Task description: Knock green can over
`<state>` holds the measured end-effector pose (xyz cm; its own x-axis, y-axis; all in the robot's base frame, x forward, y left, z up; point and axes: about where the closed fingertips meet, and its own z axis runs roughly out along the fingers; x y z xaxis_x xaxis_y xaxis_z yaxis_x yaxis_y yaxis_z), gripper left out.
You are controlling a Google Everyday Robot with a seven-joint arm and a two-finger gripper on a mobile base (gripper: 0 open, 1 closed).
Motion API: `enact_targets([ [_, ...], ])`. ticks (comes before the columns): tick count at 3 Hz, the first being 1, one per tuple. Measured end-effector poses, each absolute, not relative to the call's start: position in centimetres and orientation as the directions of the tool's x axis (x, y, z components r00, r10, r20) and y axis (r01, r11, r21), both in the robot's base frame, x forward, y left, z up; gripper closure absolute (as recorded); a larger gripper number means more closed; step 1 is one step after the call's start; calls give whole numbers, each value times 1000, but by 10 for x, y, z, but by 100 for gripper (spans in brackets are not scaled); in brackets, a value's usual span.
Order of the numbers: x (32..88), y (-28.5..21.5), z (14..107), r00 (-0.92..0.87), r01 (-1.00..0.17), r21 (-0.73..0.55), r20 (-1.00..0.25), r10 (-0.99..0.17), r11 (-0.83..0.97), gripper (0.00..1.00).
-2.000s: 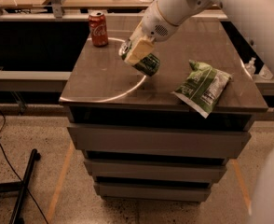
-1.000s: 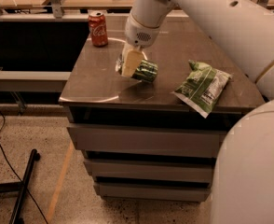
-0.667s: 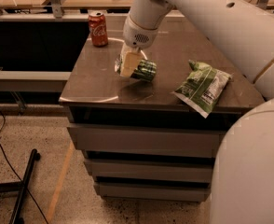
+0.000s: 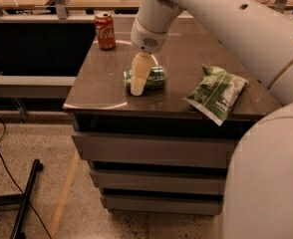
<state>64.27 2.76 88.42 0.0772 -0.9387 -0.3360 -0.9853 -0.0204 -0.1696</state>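
Green can (image 4: 156, 77) sideways against gripper (image 4: 138, 86)

We can read only one brand: the red can (image 4: 105, 30), near the back left corner of the surface (image 4: 101, 91), carries the white Coca-Cola script. The green can (image 4: 156, 77) has pale markings and the green-and-white bag (image 4: 217, 92) has print, but we cannot read either. The pincer (image 4: 138, 81) is at the left part of the green can.

White rounded arm (image 4: 226, 19) bears dark holes (image 4: 243, 6), a wrist grille (image 4: 147, 42), cream gripper (image 4: 137, 85) at the table (image 4: 99, 86)
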Motion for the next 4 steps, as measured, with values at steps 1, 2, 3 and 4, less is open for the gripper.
enact_targets([
  [1, 644, 27, 885, 74, -986, -169, -337, -939, -17, 0],
  [2, 654, 23, 892, 47, -987, -162, -341, -939, 10, 0],
  [3, 674, 3, 906, -8, -984, -164, -366, -931, 73, 0],
  [4, 692, -16, 929, -30, -969, -212, -411, -911, 127, 0],
])
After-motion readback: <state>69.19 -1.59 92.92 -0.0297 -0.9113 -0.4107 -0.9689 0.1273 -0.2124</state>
